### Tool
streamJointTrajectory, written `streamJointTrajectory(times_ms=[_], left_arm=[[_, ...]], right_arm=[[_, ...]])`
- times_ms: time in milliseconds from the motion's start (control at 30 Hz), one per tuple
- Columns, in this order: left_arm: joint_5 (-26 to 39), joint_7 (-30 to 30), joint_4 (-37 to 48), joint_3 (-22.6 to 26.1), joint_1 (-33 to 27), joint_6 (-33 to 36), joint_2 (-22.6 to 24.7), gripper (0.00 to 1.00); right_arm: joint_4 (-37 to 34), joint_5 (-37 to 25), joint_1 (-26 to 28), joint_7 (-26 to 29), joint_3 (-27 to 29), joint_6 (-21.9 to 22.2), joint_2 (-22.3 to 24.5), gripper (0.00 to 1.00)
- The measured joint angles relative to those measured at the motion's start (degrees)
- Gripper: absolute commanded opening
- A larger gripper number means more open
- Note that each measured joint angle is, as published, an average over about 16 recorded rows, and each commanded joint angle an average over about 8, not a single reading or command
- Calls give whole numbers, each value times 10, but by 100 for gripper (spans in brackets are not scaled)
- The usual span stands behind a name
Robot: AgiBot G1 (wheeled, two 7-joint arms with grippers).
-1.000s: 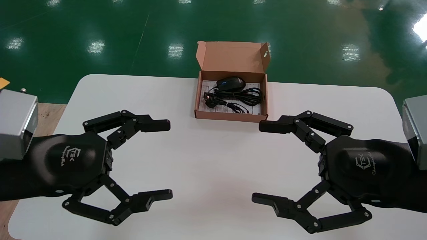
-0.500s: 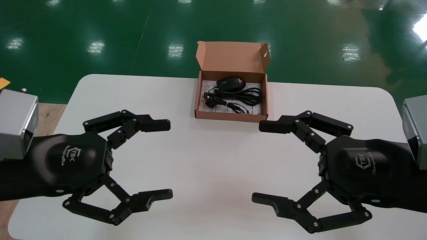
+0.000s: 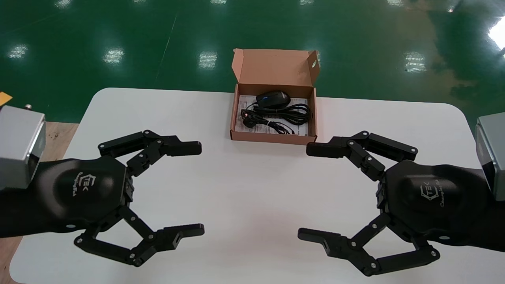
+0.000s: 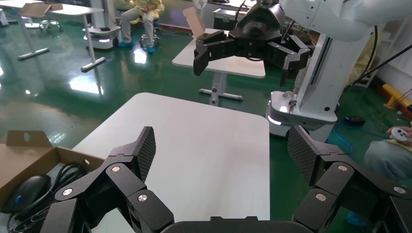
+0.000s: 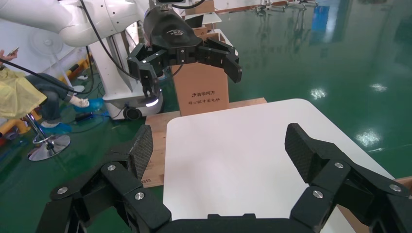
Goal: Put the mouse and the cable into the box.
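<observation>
Box [image 3: 272, 139] is noted at 12 o'clock on the white counter [image 3: 244, 185], with its lid flap raised on the far side. Mouse [image 3: 272, 99] is seen inside, against the far wall. Coiled black cable [image 3: 285, 114] is laid at the mouse's 6 o'clock, also inside. Left tool [image 3: 200, 188] is held at 8 o'clock, fingers spread wide. Right tool [image 3: 305, 192] is held at 4 o'clock, likewise spread wide. Both are kept well apart from the box.

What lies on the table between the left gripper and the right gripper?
Nothing. The head view shows only bare white table between the left gripper and the right gripper, both with jaws open; the box sits farther back.
</observation>
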Motion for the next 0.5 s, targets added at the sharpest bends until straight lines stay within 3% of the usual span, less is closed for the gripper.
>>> streamJointTrajectory(times_ms=[500], left_arm=[[0,0,0,0,0,0,0,100]], right_arm=[[0,0,0,0,0,0,0,100]])
